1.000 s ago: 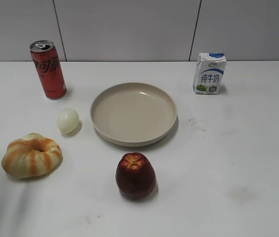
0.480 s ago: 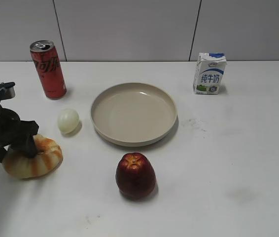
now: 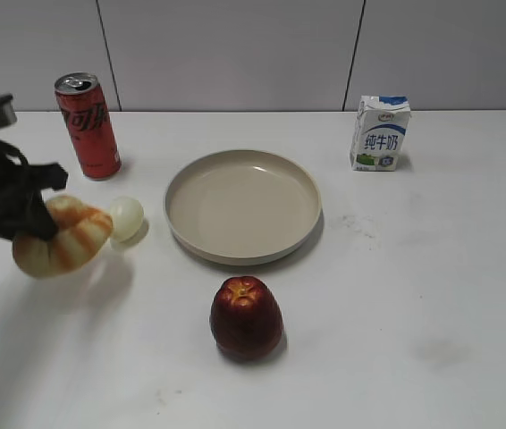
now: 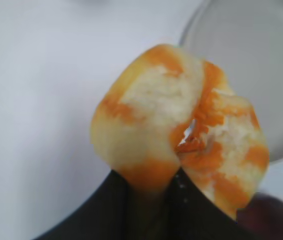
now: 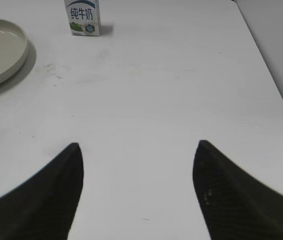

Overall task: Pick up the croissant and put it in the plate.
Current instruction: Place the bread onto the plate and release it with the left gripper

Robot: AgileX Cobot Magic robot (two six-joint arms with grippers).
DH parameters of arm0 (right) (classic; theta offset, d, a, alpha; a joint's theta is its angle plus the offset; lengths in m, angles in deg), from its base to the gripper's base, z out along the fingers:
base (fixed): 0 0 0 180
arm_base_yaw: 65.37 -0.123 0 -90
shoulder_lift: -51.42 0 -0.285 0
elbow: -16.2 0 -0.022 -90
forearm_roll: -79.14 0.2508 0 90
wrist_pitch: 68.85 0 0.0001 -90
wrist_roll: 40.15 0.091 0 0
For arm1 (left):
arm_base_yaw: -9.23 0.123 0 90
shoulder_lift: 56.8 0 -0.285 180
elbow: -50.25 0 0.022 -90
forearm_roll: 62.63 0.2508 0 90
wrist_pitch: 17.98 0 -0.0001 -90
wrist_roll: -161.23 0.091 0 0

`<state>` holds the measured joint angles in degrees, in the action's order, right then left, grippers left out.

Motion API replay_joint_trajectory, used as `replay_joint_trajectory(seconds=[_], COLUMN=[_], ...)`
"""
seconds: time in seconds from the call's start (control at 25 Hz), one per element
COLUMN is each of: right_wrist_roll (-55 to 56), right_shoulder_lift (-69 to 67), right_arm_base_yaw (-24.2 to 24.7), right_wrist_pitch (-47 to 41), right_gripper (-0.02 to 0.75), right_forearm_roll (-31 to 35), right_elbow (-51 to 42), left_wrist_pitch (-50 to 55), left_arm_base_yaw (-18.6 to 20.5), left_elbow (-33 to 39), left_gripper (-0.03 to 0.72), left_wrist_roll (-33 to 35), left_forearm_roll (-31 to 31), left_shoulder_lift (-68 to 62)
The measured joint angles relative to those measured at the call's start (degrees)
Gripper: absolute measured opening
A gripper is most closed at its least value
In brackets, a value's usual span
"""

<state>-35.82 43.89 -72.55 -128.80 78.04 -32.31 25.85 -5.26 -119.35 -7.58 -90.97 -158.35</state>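
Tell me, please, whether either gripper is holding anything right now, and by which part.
The left gripper holds the croissant, pinched at one edge and lifted off the table. The right gripper is open and holds nothing.

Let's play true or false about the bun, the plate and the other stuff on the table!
1. The left gripper holds the croissant up off the table. True.
2. The croissant lies in the plate. False: the plate has nothing in it.
3. The apple stands nearer the camera than the plate. True.
4. The milk carton has tipped over. False: it stands upright.
5. The right gripper holds the egg. False: it is open with nothing in it, and the egg sits on the table beside the plate.
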Motion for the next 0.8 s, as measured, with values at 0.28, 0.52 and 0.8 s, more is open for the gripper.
replay_joint_trajectory(seconds=[0.28, 0.52, 0.8], right_wrist_roll=[0.0, 0.0, 0.0], right_shoulder_lift=[0.0, 0.0, 0.0], right_arm_base_yaw=[0.0, 0.0, 0.0], right_wrist_pitch=[0.0, 0.0, 0.0], right_gripper=[0.52, 0.52, 0.52], right_forearm_roll=[0.0, 0.0, 0.0], right_elbow=[0.0, 0.0, 0.0], left_wrist_pitch=[-1.42, -4.25, -4.7], left_arm_base_yaw=[-9.0, -13.43, -14.33], left_elbow=[-13.67, -21.81, -24.8], left_gripper=[0.132, 0.132, 0.312], left_wrist_roll=[0.0, 0.0, 0.0], left_forearm_roll=[-1.43, -1.72, -1.59], left_shoulder_lift=[-11.04, -24.52, -32.07])
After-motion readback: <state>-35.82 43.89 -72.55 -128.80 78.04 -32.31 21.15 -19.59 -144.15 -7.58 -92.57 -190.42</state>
